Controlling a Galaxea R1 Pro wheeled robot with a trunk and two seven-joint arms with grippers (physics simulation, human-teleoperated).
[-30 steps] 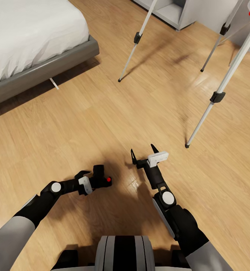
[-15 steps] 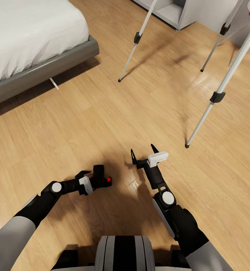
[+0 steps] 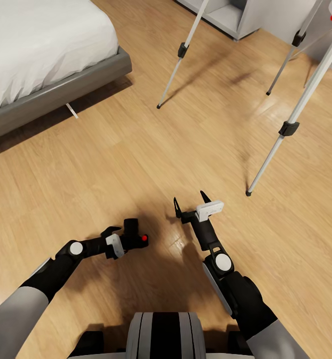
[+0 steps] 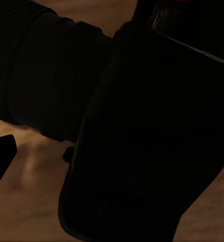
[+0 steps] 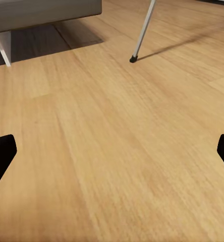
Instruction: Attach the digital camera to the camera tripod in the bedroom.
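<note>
My left gripper (image 3: 127, 239) is open around the digital camera (image 3: 132, 232), a small black box with a red button (image 3: 144, 238), low over the wood floor. Up close in the left wrist view, the camera's dark body (image 4: 142, 126) blocks nearly everything. To its right, my right gripper (image 3: 190, 198) stands open with nothing between its fingers; the right wrist view looks through that gripper (image 5: 113, 151) at bare floor. The camera tripod (image 3: 288, 128) stands ahead and to the right, showing silver-white legs with black clamps. One leg's foot (image 5: 133, 59) lies ahead of the right gripper. The tripod's head is out of view.
A white bed on a grey frame (image 3: 61, 89) fills the far left, its frame (image 5: 41, 10) also ahead of the right gripper. A grey cabinet (image 3: 235, 17) sits at the back behind the tripod legs. Open wood floor (image 3: 136, 149) stretches between me and the tripod.
</note>
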